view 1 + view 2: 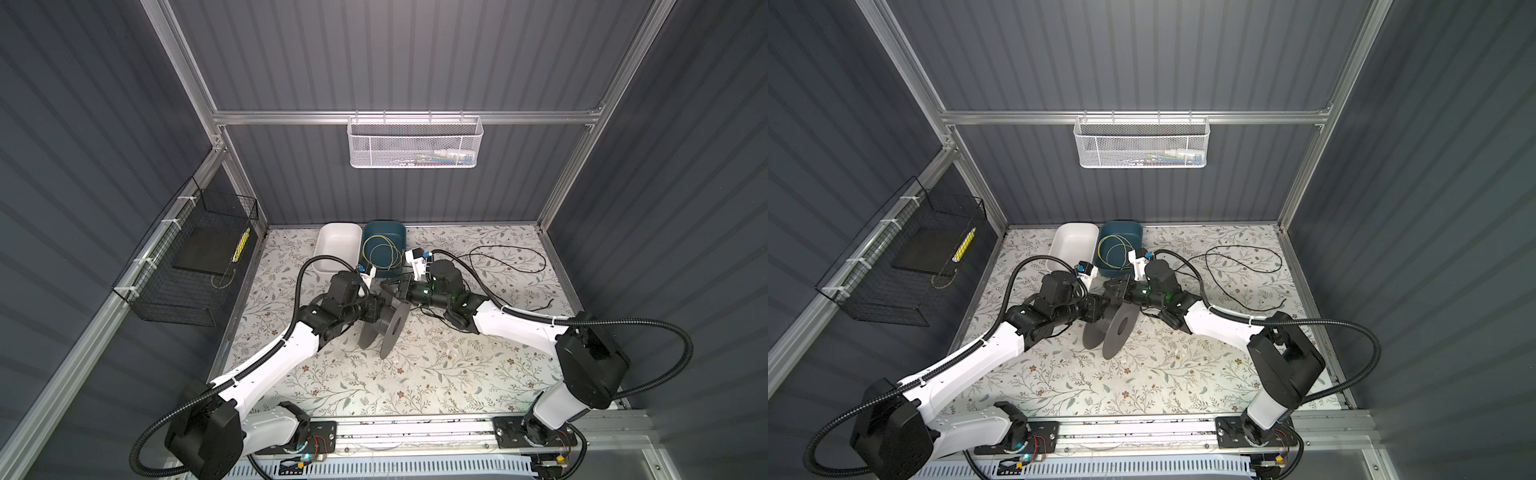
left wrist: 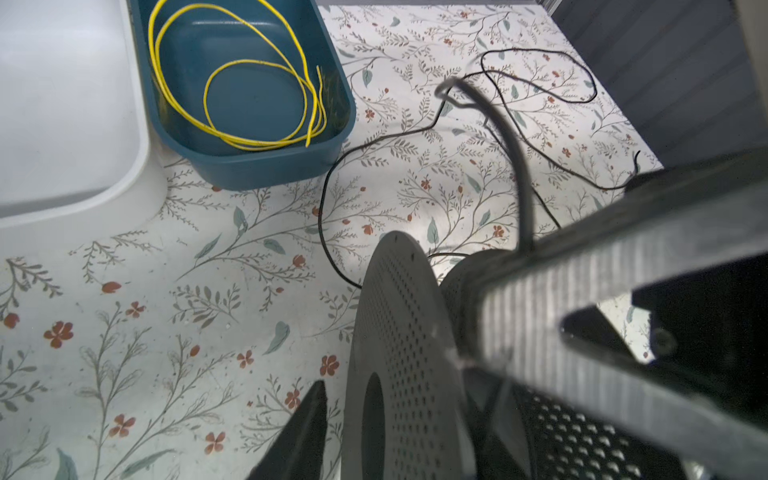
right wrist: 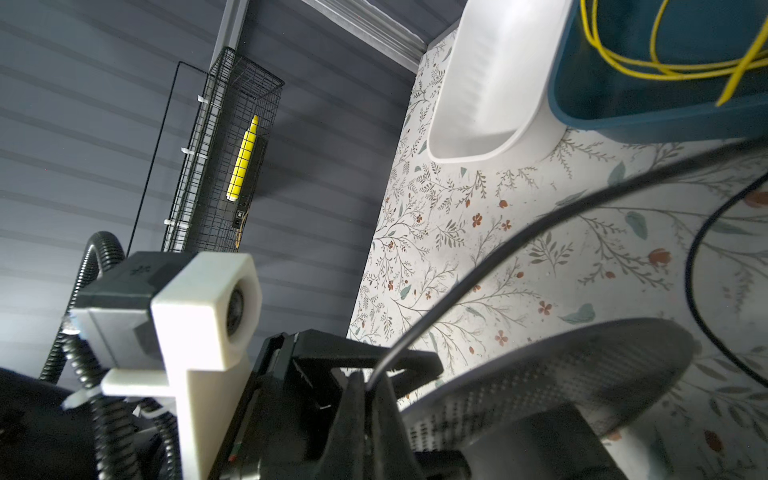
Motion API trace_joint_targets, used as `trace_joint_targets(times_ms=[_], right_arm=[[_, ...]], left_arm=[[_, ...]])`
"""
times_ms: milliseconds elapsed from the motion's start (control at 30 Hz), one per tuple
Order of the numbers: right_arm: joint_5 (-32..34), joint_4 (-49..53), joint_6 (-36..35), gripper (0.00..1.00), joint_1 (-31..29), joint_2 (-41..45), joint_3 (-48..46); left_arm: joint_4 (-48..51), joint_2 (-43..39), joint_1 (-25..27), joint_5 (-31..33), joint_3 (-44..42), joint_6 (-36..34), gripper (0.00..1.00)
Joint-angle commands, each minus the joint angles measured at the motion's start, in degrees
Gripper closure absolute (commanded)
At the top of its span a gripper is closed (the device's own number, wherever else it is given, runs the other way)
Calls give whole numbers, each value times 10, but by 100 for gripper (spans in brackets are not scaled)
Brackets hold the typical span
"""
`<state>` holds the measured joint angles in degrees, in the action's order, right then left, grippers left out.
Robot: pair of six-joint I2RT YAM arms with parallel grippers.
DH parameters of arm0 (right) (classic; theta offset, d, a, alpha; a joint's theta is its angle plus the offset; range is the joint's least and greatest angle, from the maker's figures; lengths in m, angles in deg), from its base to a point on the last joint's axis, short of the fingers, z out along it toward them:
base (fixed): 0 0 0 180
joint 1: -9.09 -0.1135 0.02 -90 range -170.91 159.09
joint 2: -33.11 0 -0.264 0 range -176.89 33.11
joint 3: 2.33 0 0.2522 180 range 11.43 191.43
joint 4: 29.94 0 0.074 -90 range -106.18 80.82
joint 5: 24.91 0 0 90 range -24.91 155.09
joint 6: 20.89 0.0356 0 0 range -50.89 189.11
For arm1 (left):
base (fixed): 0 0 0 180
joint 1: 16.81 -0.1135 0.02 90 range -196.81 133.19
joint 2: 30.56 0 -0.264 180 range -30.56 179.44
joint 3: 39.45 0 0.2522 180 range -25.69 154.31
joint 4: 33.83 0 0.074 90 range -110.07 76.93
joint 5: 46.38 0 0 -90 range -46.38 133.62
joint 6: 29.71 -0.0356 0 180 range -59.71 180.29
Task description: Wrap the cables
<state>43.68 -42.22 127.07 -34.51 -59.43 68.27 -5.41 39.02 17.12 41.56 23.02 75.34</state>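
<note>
Overhead view of a floral table (image 1: pixel 1142 386). The left gripper (image 1: pixel 1105 310) and right gripper (image 1: pixel 1113 286) meet at a grey spool (image 1: pixel 1115 332) mid-table. A black wire (image 1: pixel 1237 247) loops at right; a yellow wire (image 1: pixel 1116 237) lies coiled in a teal bin (image 1: pixel 1136 232).

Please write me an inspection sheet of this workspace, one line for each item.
surface: table with floral cover.
job's things: black wire loose on table, held by right end effector; yellow wire coiled in blue bin; spool on edge at centre.
clutter: white bin, empty.
end effectors: right shut on black wire; left end effector at spool flange, grip unclear.
cables: conduit along each arm.
surroundings: black basket on side wall, white basket on back rail.
</note>
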Motion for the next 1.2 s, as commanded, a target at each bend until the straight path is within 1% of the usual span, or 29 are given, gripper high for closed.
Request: trace_joint_targets(times_ms=[0,133,267,333,400,533,833,867,967,1000,1067,1167], right_arm=[[8,24,-4,100,0,0,-20],[5,20,-3,100,0,-3,-20],[1,19,-2,100,-1,-7,-17],[-1,19,-1,100,-1,-11,-16],[-2,18,0,100,-2,-15,-15],[-6,15,4,100,-3,-27,-10],[-15,31,-6,100,0,-55,30],[-16,29,-5,99,2,-56,30],[-26,21,3,84,10,-59,31],[-25,19,5,76,13,-56,30],[-27,15,5,56,20,-49,28],[-25,7,13,44,35,-32,17]], left_arm=[[96,10,-5,33,-27,8,58],[72,-8,-5,22,-53,22,67],[49,-16,-5,19,-60,23,77],[40,-19,-5,19,-60,23,79],[33,-21,-5,17,-58,20,84],[16,-27,-5,10,-54,16,100],[46,-51,-4,3,-28,-2,100],[52,-57,-4,1,-23,-4,100],[69,-74,-4,2,-6,-13,100],[75,-77,-3,4,1,-16,100],[88,-78,-3,5,15,-26,100],[136,-67,-1,17,55,-50,100]])
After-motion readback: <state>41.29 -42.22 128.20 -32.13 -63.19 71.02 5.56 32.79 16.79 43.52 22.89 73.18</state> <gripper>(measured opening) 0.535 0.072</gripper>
